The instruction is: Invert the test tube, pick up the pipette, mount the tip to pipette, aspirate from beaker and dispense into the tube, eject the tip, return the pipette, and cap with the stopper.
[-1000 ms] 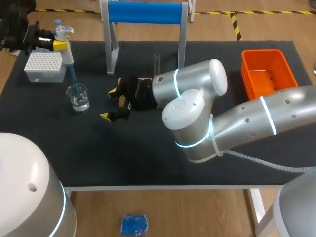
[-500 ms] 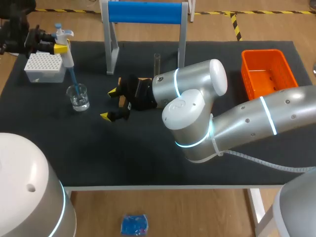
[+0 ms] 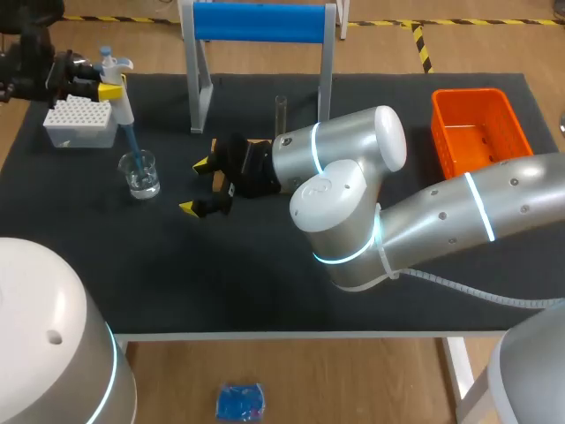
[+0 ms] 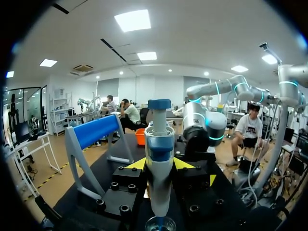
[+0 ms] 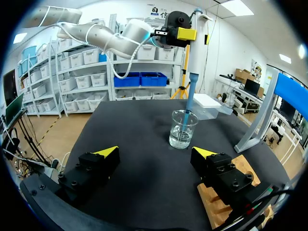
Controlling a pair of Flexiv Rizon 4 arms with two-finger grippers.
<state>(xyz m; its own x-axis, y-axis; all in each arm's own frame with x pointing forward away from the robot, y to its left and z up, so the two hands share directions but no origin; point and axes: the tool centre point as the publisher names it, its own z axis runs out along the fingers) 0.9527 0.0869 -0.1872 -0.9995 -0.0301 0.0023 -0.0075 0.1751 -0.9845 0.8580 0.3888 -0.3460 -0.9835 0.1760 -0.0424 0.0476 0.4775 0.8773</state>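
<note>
Left jaws: pinching the pipette (image 3: pixel 116 88) from two sides, at its body.
Pipette: nearly upright, its blue tip down in the beaker (image 3: pixel 139 174).
Right jaws: spread wide, holding nothing, low over the bench (image 3: pixel 265 291), facing the beaker.
Test tube (image 3: pixel 282 110): upright, beside a leg of the rack (image 3: pixel 261 22).

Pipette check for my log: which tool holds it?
The left tool, shut on the pipette with its tip in the beaker; the right tool stands open, empty.
</note>
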